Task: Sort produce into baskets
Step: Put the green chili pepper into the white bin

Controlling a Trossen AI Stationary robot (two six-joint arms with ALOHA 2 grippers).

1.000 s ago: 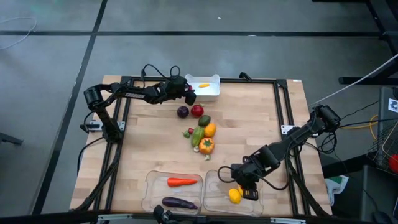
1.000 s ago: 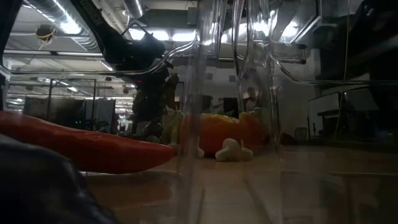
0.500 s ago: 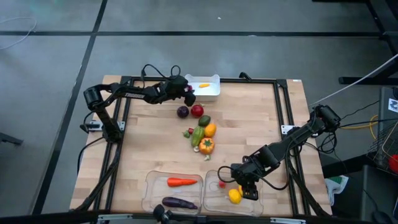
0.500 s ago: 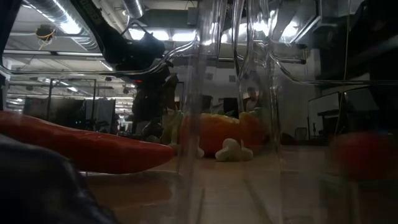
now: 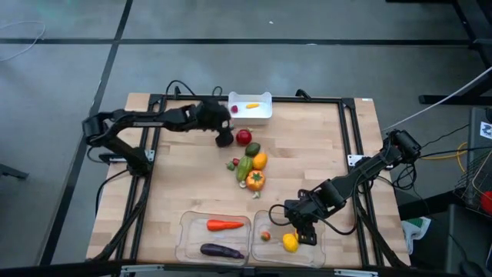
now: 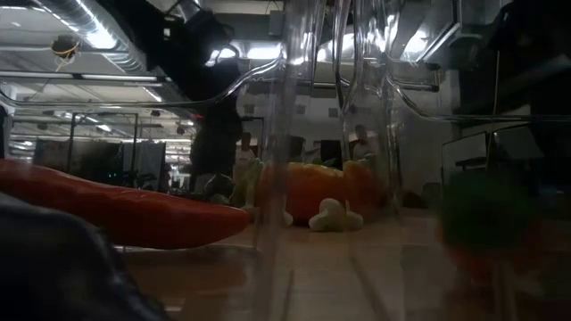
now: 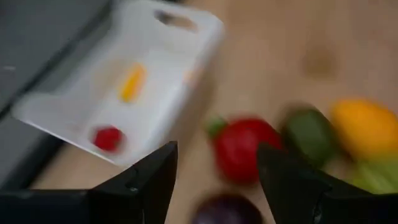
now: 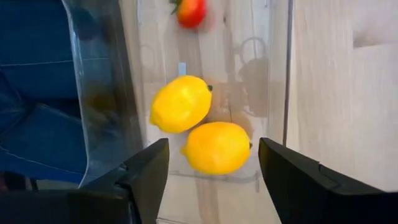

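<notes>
My left gripper (image 5: 224, 138) (image 7: 217, 165) is open just above a round purple fruit (image 7: 227, 210), beside the red apple (image 5: 244, 137) (image 7: 242, 149). The white bin (image 5: 261, 114) (image 7: 81, 106) at the far edge holds a yellow piece (image 7: 132, 83) and a tiny red piece (image 7: 108, 138). My right gripper (image 5: 306, 235) (image 8: 214, 155) is open over the right clear tray (image 5: 269, 254) (image 8: 280, 74). That tray holds two lemons (image 8: 180, 104) (image 8: 217, 147) and a small red fruit (image 5: 265, 235) (image 8: 191, 11). The left clear tray (image 5: 184, 231) holds a carrot (image 5: 224, 225) and an eggplant (image 5: 221, 251).
A cluster of produce lies mid-table: a green pepper (image 5: 244, 167), an orange pepper (image 5: 255, 180), a yellow-orange fruit (image 5: 260, 160), a dark green piece (image 5: 252, 149) and small bits. Bare wood lies to the left and right of it. A black frame edges the table.
My left gripper has gone from the white bin's left end toward the near edge, to the purple fruit; a tiny red piece now lies in the bin. A small red fruit has dropped into the right tray and rolled toward its left side. My right gripper has shifted slightly.
</notes>
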